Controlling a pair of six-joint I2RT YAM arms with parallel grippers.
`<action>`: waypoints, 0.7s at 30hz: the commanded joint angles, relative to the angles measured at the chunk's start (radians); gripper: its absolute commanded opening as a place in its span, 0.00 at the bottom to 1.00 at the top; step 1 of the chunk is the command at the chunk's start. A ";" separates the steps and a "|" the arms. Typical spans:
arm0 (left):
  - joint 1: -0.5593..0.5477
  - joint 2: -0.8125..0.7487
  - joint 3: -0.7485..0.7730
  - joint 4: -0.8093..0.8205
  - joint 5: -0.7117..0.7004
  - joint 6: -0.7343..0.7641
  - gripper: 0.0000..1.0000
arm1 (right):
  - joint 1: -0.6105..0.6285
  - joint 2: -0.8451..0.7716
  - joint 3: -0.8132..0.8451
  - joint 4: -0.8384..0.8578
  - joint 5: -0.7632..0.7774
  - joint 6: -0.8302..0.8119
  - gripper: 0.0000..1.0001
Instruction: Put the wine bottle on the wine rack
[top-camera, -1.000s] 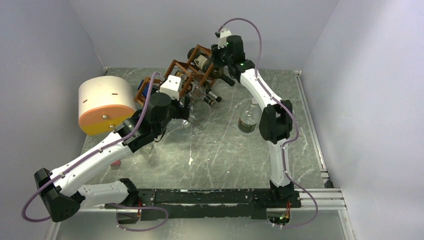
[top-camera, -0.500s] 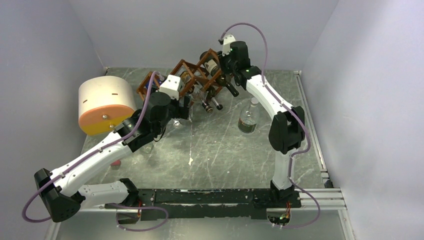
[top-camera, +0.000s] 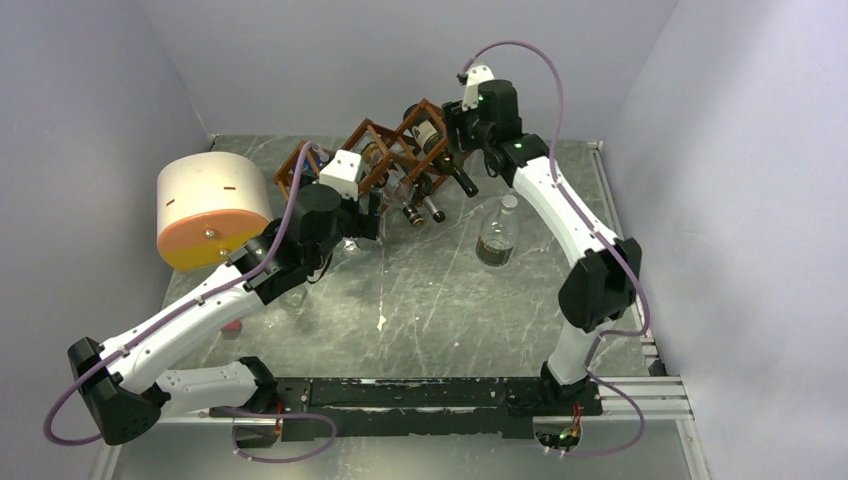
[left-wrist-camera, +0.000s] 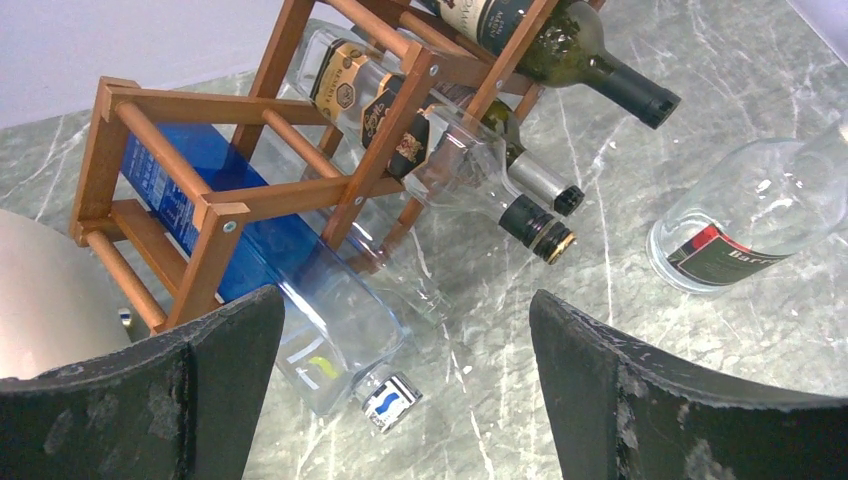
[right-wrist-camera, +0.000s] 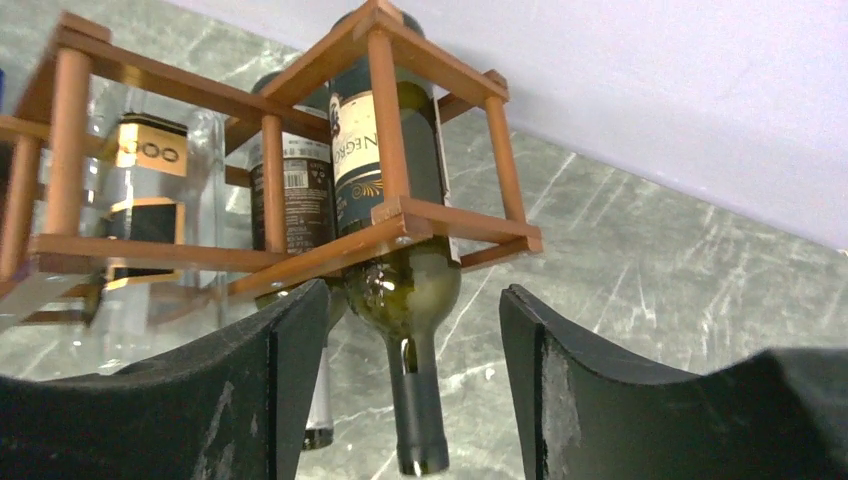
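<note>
The reddish-brown wine rack (top-camera: 385, 150) stands at the back of the table. A dark green wine bottle (right-wrist-camera: 392, 190) lies in its top right cell, with its neck (top-camera: 462, 180) sticking out of the cell and pointing down. My right gripper (top-camera: 458, 135) is open. Its fingers (right-wrist-camera: 270, 390) are drawn back from the bottle, clear of its neck. The rack (left-wrist-camera: 300, 150) also holds a blue-labelled clear square bottle (left-wrist-camera: 320, 300) and three other bottles. My left gripper (top-camera: 368, 212) is open and empty in front of the rack's low left end.
A clear bottle with a red-and-black label (top-camera: 497, 232) stands on the table to the right of the rack, and it also shows in the left wrist view (left-wrist-camera: 745, 225). A cream-and-orange cylinder (top-camera: 210, 210) lies at the left. Grey walls close in the back and both sides.
My right gripper has drawn back to the right, away from the rack. The rack has shifted right and settled with the green bottle in its top cell. My left arm has barely moved.
</note>
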 joint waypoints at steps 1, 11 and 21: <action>0.008 -0.033 0.009 0.023 0.059 -0.016 0.96 | -0.001 -0.131 -0.043 -0.114 0.095 0.108 0.65; 0.009 -0.060 -0.065 0.139 0.255 -0.031 0.95 | -0.003 -0.542 -0.519 -0.156 0.269 0.254 0.65; 0.009 -0.043 -0.079 0.162 0.344 -0.064 0.94 | -0.003 -0.572 -0.607 -0.172 0.228 0.250 0.63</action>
